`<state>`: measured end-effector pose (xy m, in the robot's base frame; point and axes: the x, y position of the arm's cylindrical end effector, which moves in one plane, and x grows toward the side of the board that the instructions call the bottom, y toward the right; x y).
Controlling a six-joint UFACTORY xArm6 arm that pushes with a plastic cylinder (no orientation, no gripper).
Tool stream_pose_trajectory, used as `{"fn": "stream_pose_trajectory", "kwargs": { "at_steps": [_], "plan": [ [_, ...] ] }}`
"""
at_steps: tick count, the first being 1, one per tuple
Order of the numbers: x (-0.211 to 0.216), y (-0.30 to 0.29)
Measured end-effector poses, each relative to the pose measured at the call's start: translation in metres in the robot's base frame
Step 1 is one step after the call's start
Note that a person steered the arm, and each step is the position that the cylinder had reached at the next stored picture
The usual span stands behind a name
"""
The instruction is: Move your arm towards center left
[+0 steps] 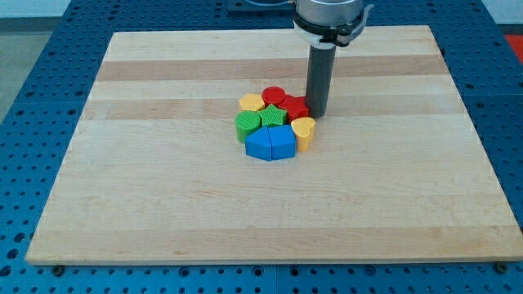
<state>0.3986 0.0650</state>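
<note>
Dark, straight metal rod comes down from the view's top, and my tip (317,113) sits on the pale wooden plank surface (163,188) just right of centre — there's no pincer on this arm, so nothing to release or clench, only the rod end to push with.

Goal spot, centre left, is bare wood well apart from the tip toward the view's left. Catch: the block cluster lies directly btwn tip and goal. Tip is touching or just beside the red block (296,107) at the cluster's right edge; can't tell which.

Blocks look like smooth plastic, packed touching:
- red round cylinder (273,95) at top
- yellow hexagonal block (251,103) top left
- green star-shaped block (274,116) in the middle
- green ridged round block (248,125) on the left
- yellow rounded block (303,131) on the right
- blue two-piece block (271,144) at the bottom

A straight leftward slide would prob. shove the whole cluster along — skirting it via the view's top looks cleaner.
</note>
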Motion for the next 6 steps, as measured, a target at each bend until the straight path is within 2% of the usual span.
{"fn": "stream_pose_trajectory", "kwargs": {
  "at_steps": [2, 3, 4, 5, 6],
  "plan": [
    [0.004, 0.012],
    [0.028, 0.035],
    [0.069, 0.042],
    [0.117, 0.026],
    [0.135, -0.029]
  ]
}}
